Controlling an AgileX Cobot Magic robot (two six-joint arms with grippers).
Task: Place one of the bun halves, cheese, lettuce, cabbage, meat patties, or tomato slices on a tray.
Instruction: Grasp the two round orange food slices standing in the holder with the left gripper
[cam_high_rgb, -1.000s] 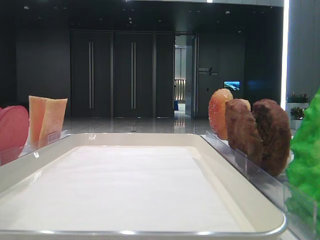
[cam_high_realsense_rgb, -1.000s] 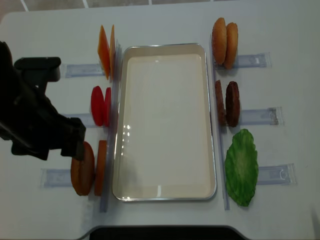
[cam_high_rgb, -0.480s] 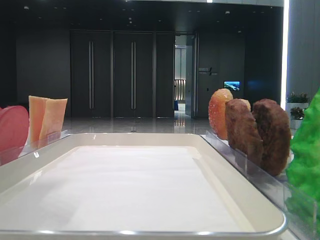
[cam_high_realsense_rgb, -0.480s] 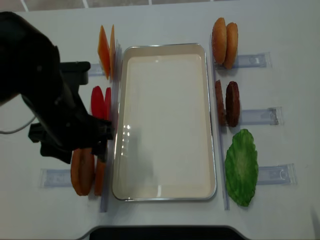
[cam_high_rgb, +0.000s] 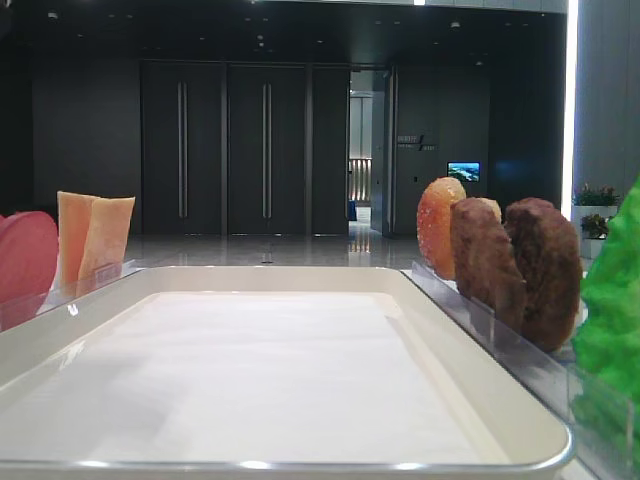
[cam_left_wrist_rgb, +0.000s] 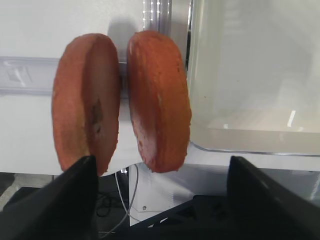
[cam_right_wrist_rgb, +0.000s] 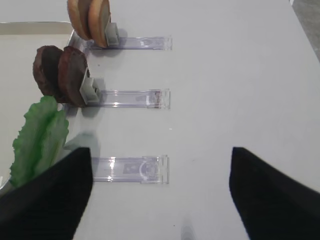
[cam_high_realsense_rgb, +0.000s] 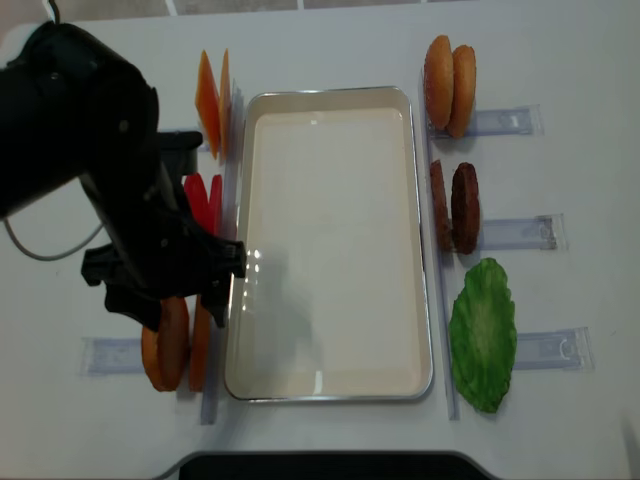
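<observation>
While the tray (cam_high_realsense_rgb: 330, 240) lies bare, the left claw (cam_left_wrist_rgb: 160, 165) hangs with jaws apart over two buns (cam_left_wrist_rgb: 122, 100) standing just beside the tray's near-left corner, nothing gripped, so pick and placing remain.

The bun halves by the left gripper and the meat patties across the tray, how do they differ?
The bun halves are golden-orange and fairly smooth; the meat patties are dark brown with a rough, crumbly surface. The bun halves stand left of the tray, near its front corner; the meat patties stand right of it, about midway along. The left gripper hovers over the bun halves; nothing is over the meat patties. Both are pairs of round discs standing on edge in clear racks.
</observation>
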